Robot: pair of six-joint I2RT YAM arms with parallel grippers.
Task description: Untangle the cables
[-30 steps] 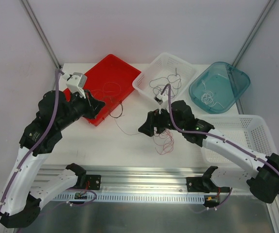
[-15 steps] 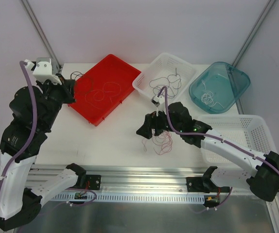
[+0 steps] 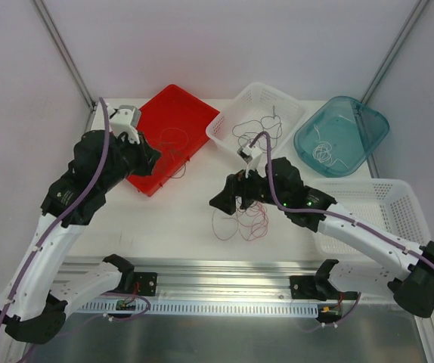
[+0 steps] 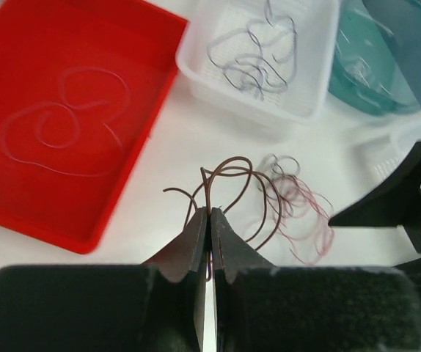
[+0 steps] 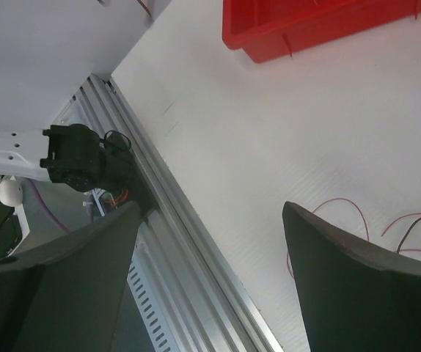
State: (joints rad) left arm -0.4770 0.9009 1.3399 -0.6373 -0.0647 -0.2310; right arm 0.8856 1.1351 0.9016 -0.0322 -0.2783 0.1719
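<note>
Left gripper (image 4: 210,214): jaws pressed fully together, pinching a dark red cable (image 4: 207,192) at the tips. We see no gap between them.
Why it is held so: we judge this arm has one strand raised on its own, near the front corner of the red tray (image 3: 190,102), ready to be laid apart from the others. Its loops fan out ahead of the jaws, above the table (image 3: 179,227).
Red tray: back left of the table. A pale cable (image 4: 64,121) lies flat inside it in loose curls. It looks to us like a sorting place for separated strands.
Tangle of cables (image 3: 246,219): thin reddish and pale loops heaped on the bare table, front centre, between the two arms. We cannot tell whether the held strand is snagged in it.
Right gripper (image 5: 210,209): jaws spread wide, gripping nothing and touching nothing. It hovers over the tangle's left edge, and a few red loops show beside its right finger. We judge it is poised to pin or pick.
White basket (image 3: 221,128): back centre, with a dark cable (image 3: 256,125) inside.
Teal tub (image 3: 353,106): back right, with a small whitish cable (image 3: 323,154) coiled inside.
Long white basket (image 3: 406,204): right edge, partly under the right arm.
</note>
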